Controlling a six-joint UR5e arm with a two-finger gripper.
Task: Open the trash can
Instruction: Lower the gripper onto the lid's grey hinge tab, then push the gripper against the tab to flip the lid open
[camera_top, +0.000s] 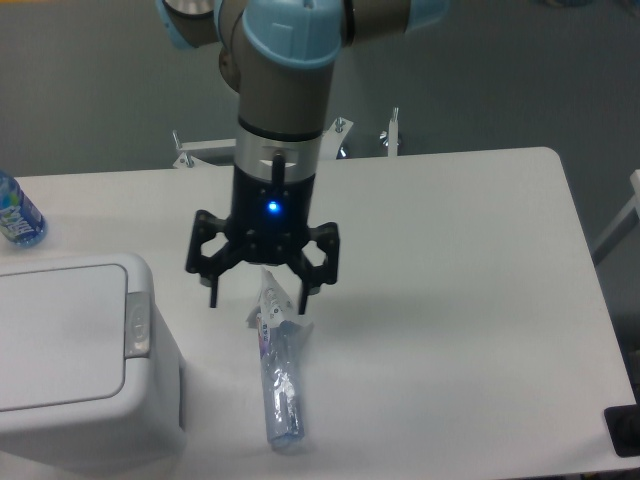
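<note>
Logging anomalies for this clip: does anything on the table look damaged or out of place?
A long clear plastic sleeve lies flat on the table, below the open gripper. The trash can beside it looks intact, lid closed.

White trash can (70, 350), lid closed

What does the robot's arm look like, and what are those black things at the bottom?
The arm is a fat silver-grey tube with light blue caps on its joints. Below it sits a black gripper with two spread, claw-like jaws and a small blue light glowing in the middle.
</note>
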